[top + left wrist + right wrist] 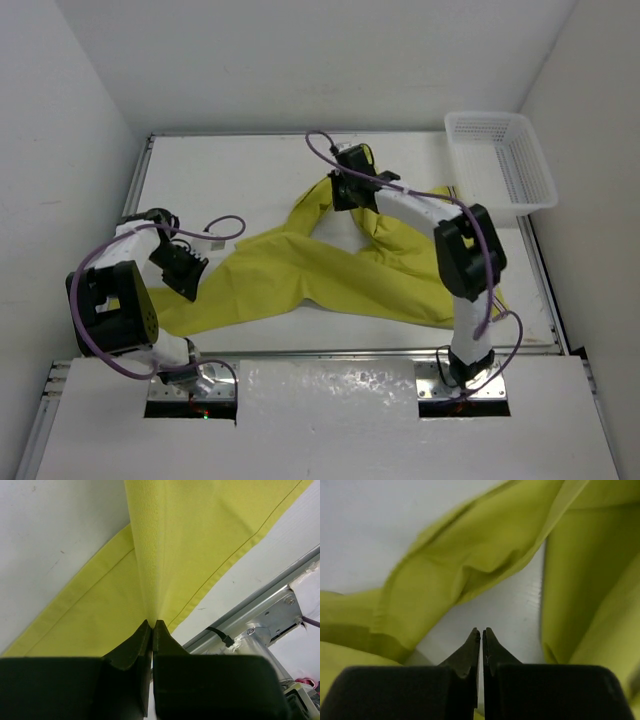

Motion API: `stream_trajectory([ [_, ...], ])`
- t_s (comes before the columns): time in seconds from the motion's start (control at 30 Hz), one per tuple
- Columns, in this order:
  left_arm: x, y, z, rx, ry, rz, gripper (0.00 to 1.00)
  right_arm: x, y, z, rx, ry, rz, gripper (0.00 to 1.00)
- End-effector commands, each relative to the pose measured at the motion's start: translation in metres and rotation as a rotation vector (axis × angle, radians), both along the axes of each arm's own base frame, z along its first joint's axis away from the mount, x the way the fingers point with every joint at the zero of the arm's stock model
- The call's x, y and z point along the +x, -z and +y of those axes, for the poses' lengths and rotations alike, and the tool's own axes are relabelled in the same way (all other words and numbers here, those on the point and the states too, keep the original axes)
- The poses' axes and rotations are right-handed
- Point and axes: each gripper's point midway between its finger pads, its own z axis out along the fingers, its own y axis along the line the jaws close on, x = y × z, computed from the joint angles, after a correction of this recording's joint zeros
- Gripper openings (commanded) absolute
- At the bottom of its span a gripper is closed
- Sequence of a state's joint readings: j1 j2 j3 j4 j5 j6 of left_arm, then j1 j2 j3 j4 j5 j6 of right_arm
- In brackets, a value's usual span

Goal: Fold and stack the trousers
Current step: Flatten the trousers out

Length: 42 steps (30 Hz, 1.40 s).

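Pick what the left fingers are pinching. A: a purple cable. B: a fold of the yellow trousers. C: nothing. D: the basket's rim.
B: the left gripper has its fingers shut on a raised ridge of the mustard-yellow trousers.

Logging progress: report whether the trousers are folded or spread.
Spread, not folded: the trousers lie sprawled, both legs splayed apart in the top view.

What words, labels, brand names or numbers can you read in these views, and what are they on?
None can be read in any view.
The trousers show plain yellow cloth and stitching, no tag.
The white basket, left arm and right arm bear no legible print.
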<state>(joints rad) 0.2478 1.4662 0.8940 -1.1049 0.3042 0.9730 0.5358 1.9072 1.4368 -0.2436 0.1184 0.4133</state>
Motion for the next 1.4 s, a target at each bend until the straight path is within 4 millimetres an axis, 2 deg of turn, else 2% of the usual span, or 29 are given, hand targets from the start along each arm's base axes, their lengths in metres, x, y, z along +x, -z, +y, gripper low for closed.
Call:
stream_trajectory([
  [0.0, 0.004, -0.004, -0.005, -0.018, 0.006, -0.034, 0.0, -0.01, 0.04, 0.025, 0.061, -0.087, 0.194, 0.0],
  [0.03, 0.004, -0.003, -0.005, -0.016, 0.006, -0.033, 0.0, -0.012, 0.064, 0.026, 0.04, -0.088, 0.26, 0.0],
  [0.07, 0.004, -0.002, -0.004, -0.014, 0.005, -0.031, 0.0, -0.001, 0.059, 0.036, 0.067, -0.099, 0.252, 0.0],
  [0.1, 0.006, -0.003, -0.003, -0.012, 0.0, -0.036, 0.0, -0.003, 0.084, 0.039, 0.058, -0.095, 0.31, 0.0],
  [0.13, 0.006, -0.003, -0.003, -0.011, -0.001, -0.033, 0.0, 0.008, 0.077, 0.051, 0.088, -0.107, 0.301, 0.0],
  [0.3, 0.01, -0.004, -0.002, -0.006, -0.009, -0.037, 0.0, 0.02, 0.105, 0.087, 0.175, -0.08, 0.404, 0.0],
  [0.33, 0.01, -0.004, -0.001, -0.002, -0.013, -0.033, 0.0, 0.02, 0.124, 0.095, 0.187, -0.077, 0.424, 0.0],
  [0.4, 0.013, -0.005, 0.0, 0.002, -0.02, -0.033, 0.0, 0.046, 0.119, 0.119, 0.325, -0.034, 0.363, 0.0],
  [0.43, 0.014, -0.005, 0.0, 0.001, -0.022, -0.035, 0.0, 0.056, 0.131, 0.128, 0.403, 0.039, 0.381, 0.0],
  [0.5, 0.016, -0.006, 0.001, 0.003, -0.026, -0.032, 0.0, 0.116, 0.094, 0.146, 0.558, 0.122, 0.169, 0.0],
  [0.57, 0.017, -0.006, 0.002, 0.008, -0.035, -0.028, 0.0, 0.174, 0.079, 0.135, 0.639, 0.316, -0.044, 0.0],
  [0.6, 0.018, -0.006, 0.003, 0.013, -0.037, -0.031, 0.0, 0.202, 0.037, 0.131, 0.707, 0.374, -0.185, 0.0],
  [0.67, 0.021, -0.007, 0.004, 0.018, -0.044, -0.037, 0.0, 0.231, -0.005, 0.106, 0.831, 0.534, -0.365, 0.0],
  [0.7, 0.024, -0.01, 0.005, 0.022, -0.051, -0.044, 0.0, 0.241, -0.019, 0.083, 0.855, 0.629, -0.435, 0.0],
  [0.73, 0.026, -0.011, 0.004, 0.023, -0.056, -0.052, 0.04, 0.243, -0.043, 0.078, 0.877, 0.625, -0.469, 0.02],
  [0.87, 0.042, -0.016, 0.007, 0.029, -0.096, -0.091, 0.29, 0.212, -0.082, 0.109, 0.791, 0.298, -0.455, 0.26],
  [0.9, 0.047, -0.018, 0.007, 0.029, -0.109, -0.103, 0.33, 0.194, -0.09, 0.132, 0.77, 0.134, -0.428, 0.31],
  [0.93, 0.06, -0.025, 0.009, 0.03, -0.138, -0.134, 0.43, 0.183, -0.093, 0.141, 0.741, 0.065, -0.401, 0.44],
  [0.97, 0.068, -0.03, 0.009, 0.027, -0.154, -0.152, 0.47, 0.171, -0.118, 0.147, 0.736, -0.008, -0.415, 0.52],
  [1.03, 0.086, -0.045, 0.013, 0.038, -0.189, -0.215, 0.58, 0.143, -0.137, 0.162, 0.676, -0.163, -0.406, 0.67],
  [1.07, 0.102, -0.062, 0.017, 0.047, -0.221, -0.272, 0.63, 0.134, -0.143, 0.161, 0.651, -0.196, -0.402, 0.84],
  [1.1, 0.111, -0.073, 0.022, 0.069, -0.239, -0.318, 0.73, 0.117, -0.171, 0.155, 0.618, -0.247, -0.406, 0.92],
  [1.13, 0.123, -0.091, 0.027, 0.085, -0.274, -0.373, 0.76, 0.108, -0.181, 0.149, 0.582, -0.258, -0.406, 0.98],
  [1.17, 0.127, -0.1, 0.036, 0.122, -0.305, -0.398, 0.78, 0.091, -0.21, 0.131, 0.519, -0.284, -0.454, 0.99],
  [1.23, 0.132, -0.119, 0.051, 0.162, -0.381, -0.453, 0.81, 0.067, -0.179, 0.097, 0.347, -0.238, -0.349, 0.99],
  [1.27, 0.127, -0.122, 0.073, 0.196, -0.456, -0.458, 0.81, 0.039, -0.209, 0.066, 0.273, -0.218, -0.369, 0.99],
  [1.3, 0.121, -0.121, 0.085, 0.205, -0.506, -0.45, 0.71, 0.027, -0.205, 0.044, 0.223, -0.178, -0.352, 0.99],
  [1.33, 0.112, -0.114, 0.096, 0.208, -0.548, -0.424, 0.62, 0.011, -0.164, 0.012, 0.128, -0.106, -0.265, 0.99],
  [1.37, 0.098, -0.107, 0.117, 0.226, -0.619, -0.396, 0.55, 0.003, -0.158, -0.022, 0.097, -0.043, -0.24, 0.99],
])
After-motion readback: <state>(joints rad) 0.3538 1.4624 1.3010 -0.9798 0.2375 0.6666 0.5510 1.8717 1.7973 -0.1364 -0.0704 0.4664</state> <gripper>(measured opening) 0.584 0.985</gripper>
